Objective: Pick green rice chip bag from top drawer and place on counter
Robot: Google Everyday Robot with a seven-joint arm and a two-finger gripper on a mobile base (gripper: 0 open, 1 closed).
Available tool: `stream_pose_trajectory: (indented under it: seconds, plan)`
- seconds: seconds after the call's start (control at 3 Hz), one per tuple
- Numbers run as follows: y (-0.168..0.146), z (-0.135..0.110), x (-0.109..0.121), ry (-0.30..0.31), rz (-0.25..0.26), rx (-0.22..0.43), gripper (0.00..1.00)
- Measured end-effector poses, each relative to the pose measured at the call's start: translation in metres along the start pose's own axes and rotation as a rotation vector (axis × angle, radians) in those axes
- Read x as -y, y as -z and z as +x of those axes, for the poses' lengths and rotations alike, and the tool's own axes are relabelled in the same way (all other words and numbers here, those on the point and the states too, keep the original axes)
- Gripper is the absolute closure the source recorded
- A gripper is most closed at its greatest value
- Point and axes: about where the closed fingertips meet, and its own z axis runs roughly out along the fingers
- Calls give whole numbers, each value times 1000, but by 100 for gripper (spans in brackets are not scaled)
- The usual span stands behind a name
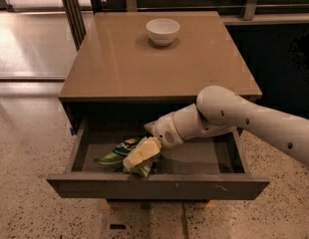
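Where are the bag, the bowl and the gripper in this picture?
bag (122,148), camera view, its dark green label.
bowl (162,32), camera view, its outer wall.
gripper (138,157), camera view, its tip, over the bag in the drawer (159,185).

Top drawer standing open beneath the glossy tan counter. The white arm enters from the right and reaches down into the drawer. Its gripper lies over the green rice chip bag, which rests on the drawer floor left of centre, near the front panel. A white bowl stands upright near the counter's rear edge.
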Motion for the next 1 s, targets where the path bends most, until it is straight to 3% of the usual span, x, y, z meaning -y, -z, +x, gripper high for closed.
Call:
stream_pose_trajectory:
  seconds: [1.0]
  plan:
    - [-18, 7, 4, -2, 57, -60, 0]
